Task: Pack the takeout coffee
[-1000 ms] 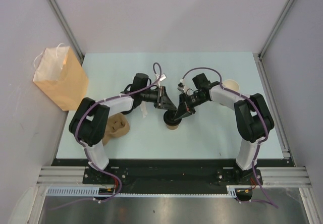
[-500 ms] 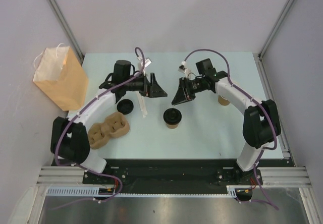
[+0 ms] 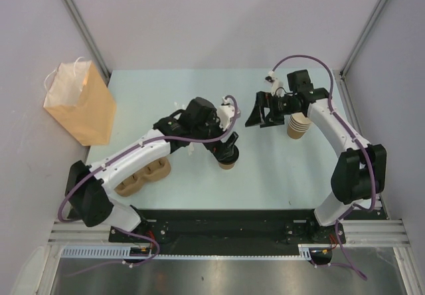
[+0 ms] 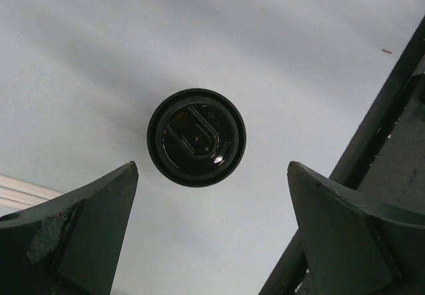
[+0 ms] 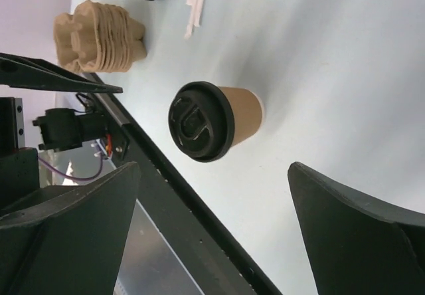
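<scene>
Takeout coffee (image 5: 214,120): upright on the table (image 3: 299,175), black lid seated, near centre and a touch toward 6 o'clock in the top view; not inside anything
Left gripper (image 4: 211,172): hangs at a slant above the lid, fingers spread wide with one to each side, clear of the cup, nothing held
Right gripper (image 3: 262,112): about 1 o'clock from the cup and well apart from it, fingers spread, empty, just beside the stack of lidless cups (image 3: 299,123) at 2 o'clock
Paper bag (image 3: 80,105): upright at 10 o'clock by the far-left table corner, against the wall, well apart from the cup; cannot tell whether its mouth is open
Carrier tray (image 3: 128,185): at 8 o'clock, partly under the left arm, no cup in it as far as visible
Done: cup is lidded and standing free, so it looks ready to pack
Remaining: grasp, lift, carry toward 10 o'clock, lower into the bag, release; none of the packing proper is done
Progress: roughly early-to-mid, my read
Next, likely: left arm drops and pinches the cup body under the lid rim; it sits well aligned for that
Risk: squeezing the paper wall too hard could pop the lid
</scene>
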### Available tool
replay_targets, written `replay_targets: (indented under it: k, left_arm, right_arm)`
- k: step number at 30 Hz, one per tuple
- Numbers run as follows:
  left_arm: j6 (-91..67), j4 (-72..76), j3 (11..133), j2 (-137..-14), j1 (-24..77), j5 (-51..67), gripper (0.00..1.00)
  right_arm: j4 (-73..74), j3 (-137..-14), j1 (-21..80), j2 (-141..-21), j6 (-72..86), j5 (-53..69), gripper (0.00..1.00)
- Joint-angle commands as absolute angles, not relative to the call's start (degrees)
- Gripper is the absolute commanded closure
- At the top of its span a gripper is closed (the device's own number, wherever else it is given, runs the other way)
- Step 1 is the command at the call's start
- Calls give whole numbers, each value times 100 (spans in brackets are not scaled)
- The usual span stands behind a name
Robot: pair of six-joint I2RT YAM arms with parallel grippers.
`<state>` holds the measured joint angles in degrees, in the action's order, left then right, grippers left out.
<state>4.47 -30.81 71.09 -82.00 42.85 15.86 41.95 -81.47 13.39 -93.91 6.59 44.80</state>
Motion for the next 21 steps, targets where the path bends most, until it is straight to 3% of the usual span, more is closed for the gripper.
replay_targets:
  k: [1, 21]
  left_arm:
    - [773, -3348, 7523, -8577, 4640, 818, 1]
    - [800, -3481, 7866, -9430, 4790, 852, 1]
  right_arm:
    - [4465, -8394, 1134, -8965, 334, 4113, 0]
    - [4254, -8394, 1107, -9167, 598, 4658, 0]
